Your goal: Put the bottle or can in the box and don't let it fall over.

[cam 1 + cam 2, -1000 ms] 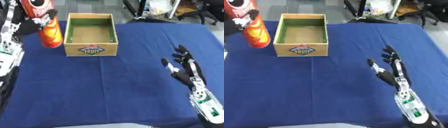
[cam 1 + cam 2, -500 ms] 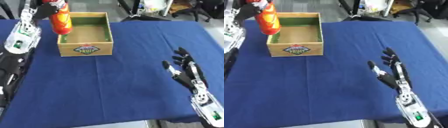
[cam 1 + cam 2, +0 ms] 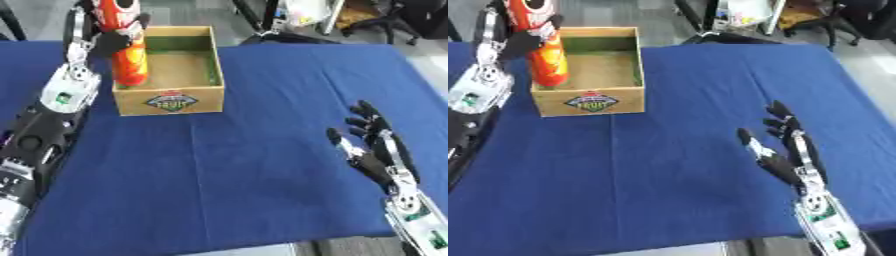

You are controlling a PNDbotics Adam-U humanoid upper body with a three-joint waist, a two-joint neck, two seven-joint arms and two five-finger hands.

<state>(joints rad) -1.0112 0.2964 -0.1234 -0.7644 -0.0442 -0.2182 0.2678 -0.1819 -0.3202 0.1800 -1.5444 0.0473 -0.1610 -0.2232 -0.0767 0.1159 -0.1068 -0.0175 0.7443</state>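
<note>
A red and orange bottle stands upright over the left side of the open wooden box, its base just inside the left wall. My left hand is shut round the bottle's upper part, reaching in from the far left. The box has a green inside and a printed label on its front wall. Low on the right, my right hand hovers open above the blue cloth, fingers spread and pointing away, far from the box.
A blue cloth covers the table. The table's front edge runs along the bottom of the view. Chairs and black stands are behind the far edge, off the table.
My left hand has carried the bottle rightward and down, from outside the box's left wall to just inside it. The camera has also shifted. The right hand has stayed put.
</note>
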